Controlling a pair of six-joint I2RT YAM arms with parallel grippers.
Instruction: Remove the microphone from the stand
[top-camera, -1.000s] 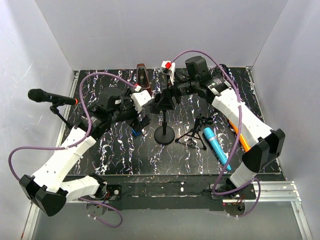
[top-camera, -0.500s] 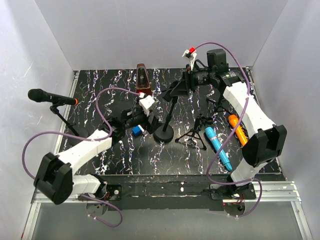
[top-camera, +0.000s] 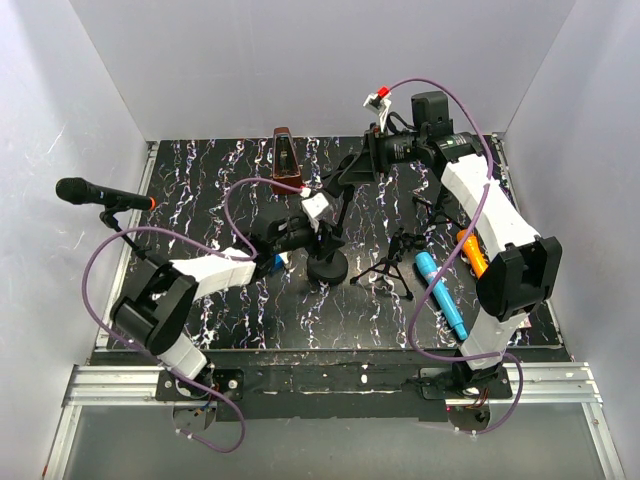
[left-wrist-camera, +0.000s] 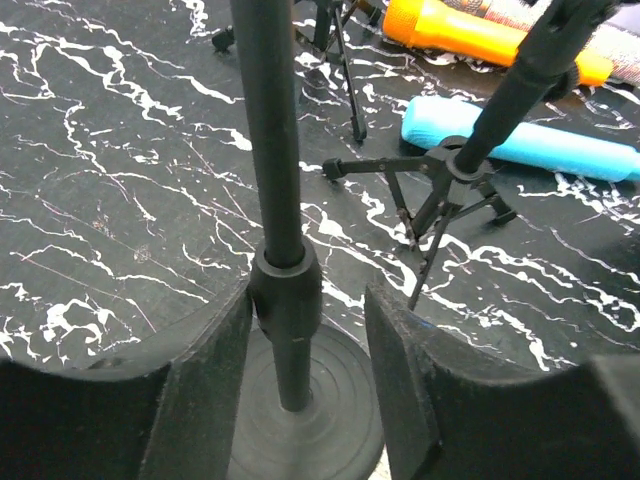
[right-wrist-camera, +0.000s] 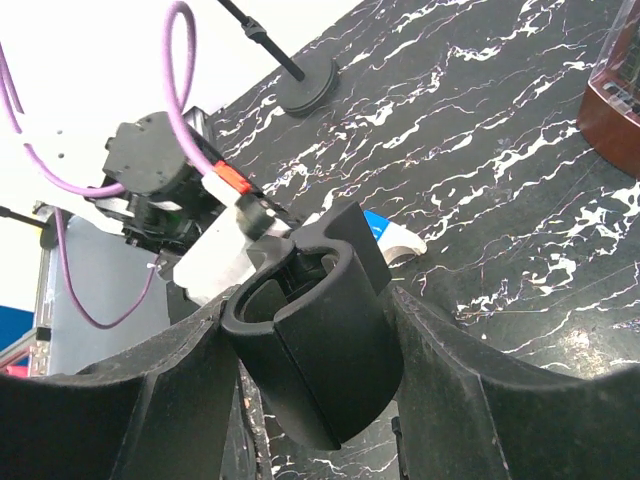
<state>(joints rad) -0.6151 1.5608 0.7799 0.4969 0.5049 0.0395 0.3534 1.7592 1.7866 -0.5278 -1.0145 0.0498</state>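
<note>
A black microphone (top-camera: 100, 194) sits in its stand (top-camera: 122, 232) at the far left, away from both arms. In the middle a round-based stand (top-camera: 328, 268) leans, and its clip (right-wrist-camera: 320, 340) holds nothing. My right gripper (top-camera: 352, 170) (right-wrist-camera: 312, 330) is shut on that clip, with a finger pressed to each side. My left gripper (top-camera: 325, 240) (left-wrist-camera: 308, 310) is low at the stand's pole (left-wrist-camera: 270, 150). Its jaws straddle the collar, the left finger touching and the right finger a gap away. A blue microphone (top-camera: 437, 293) (left-wrist-camera: 520, 140) lies on the table.
An orange microphone (top-camera: 472, 252) (left-wrist-camera: 480, 35) lies right of a small black tripod (top-camera: 395, 262) (left-wrist-camera: 450, 190). A brown metronome (top-camera: 286, 155) stands at the back. A small blue-and-white object (top-camera: 272, 262) lies by my left arm. White walls enclose the black marbled table (top-camera: 220, 300).
My left gripper has moved right and down to the middle stand's pole, and its jaws have narrowed around it. My right gripper has carried the clip back, so the stand now leans.
</note>
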